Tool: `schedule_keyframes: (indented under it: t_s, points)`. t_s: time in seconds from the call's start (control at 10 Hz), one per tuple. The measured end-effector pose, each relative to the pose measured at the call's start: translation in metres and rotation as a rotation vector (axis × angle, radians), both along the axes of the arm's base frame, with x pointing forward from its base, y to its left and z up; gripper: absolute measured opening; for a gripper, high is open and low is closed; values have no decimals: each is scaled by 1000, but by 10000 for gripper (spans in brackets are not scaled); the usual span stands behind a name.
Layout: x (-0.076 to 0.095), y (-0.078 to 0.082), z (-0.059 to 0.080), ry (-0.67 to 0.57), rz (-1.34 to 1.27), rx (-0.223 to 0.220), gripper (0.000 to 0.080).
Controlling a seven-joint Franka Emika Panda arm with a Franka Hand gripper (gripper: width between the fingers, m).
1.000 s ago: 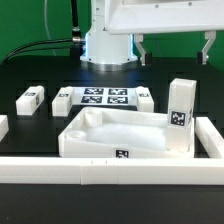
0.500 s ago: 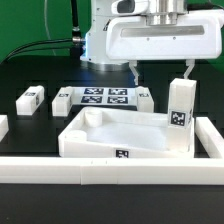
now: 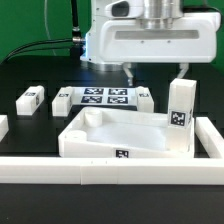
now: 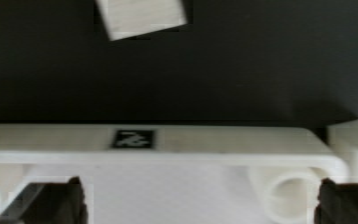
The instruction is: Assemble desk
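With the end effector (image 3: 155, 71) spread wide and empty above the tabletop (image 3: 100, 140), centre it over the leg (lying at the marker board's right end) before descending squarely.

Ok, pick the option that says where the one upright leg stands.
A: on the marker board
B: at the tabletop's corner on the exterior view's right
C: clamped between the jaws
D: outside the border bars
B: the upright leg rises at the corner of the tabletop on the exterior view's right, while the jaws stand open and empty above.
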State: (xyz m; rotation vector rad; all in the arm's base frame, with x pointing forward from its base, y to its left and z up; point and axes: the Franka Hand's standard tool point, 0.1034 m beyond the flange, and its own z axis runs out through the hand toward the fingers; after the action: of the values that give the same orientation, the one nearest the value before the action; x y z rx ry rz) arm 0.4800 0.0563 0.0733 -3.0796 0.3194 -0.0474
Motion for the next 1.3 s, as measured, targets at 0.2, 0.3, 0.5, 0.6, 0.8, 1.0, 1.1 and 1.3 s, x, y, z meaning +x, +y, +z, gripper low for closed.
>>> schedule_keyframes:
  t_s: [0.2, 0.3, 0.5, 0.6, 0.8, 1.0, 1.1, 1.3]
  points:
    - [-10, -16, -6, 141, 58, 38, 649]
    - [-11, -20, -7, 176, 72, 48, 649]
    - [-16, -17, -7, 341, 71, 87, 649]
    - [-17, -17, -8, 412, 71, 103, 649]
    - [-18, -14, -12, 514, 88, 124, 649]
    - [-24, -15, -13, 668, 87, 155, 649]
    - [-25, -15, -14, 736, 88, 169, 649]
    - [-27, -13, -18, 845, 90, 183, 649]
